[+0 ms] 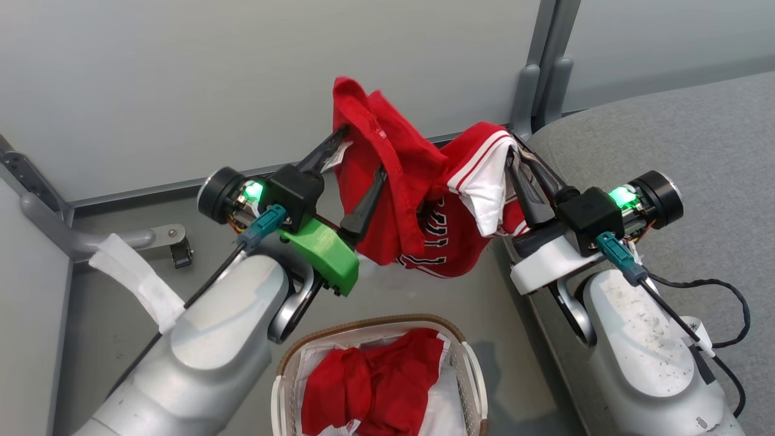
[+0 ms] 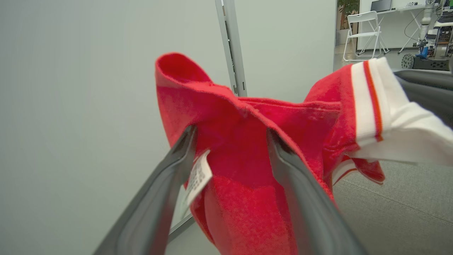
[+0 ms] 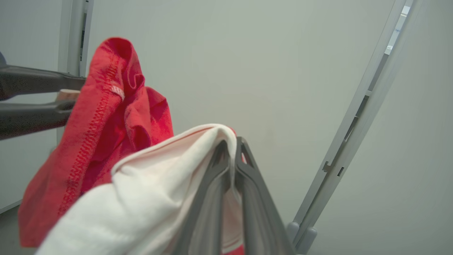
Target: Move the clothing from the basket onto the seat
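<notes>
**Jersey aloft between basket and sofa.** The grey sofa seat (image 1: 696, 133) takes up the head view from 1 to 4 o'clock. At 6 o'clock the oval white laundry basket (image 1: 375, 320) sits on the floor beside it, with a second red garment (image 1: 369, 381) crumpled on its liner. Near the centre a red jersey (image 1: 418, 200) with white panels and striped trim hangs in the air between both arms, clear of the basket and short of the seat. At the jersey's 3 o'clock, the right gripper (image 1: 518, 151) pinches a white panel. At its 9 o'clock the left gripper (image 1: 363, 151) stands spread, with red cloth draped over one finger (image 2: 302, 191) and a white label (image 2: 199, 177) beside the other. The carry looks about halfway. The next move calls for the left fingers to slip clear of the folds, then for the right arm to swing toward 3 o'clock and let go over the cushion.
</notes>
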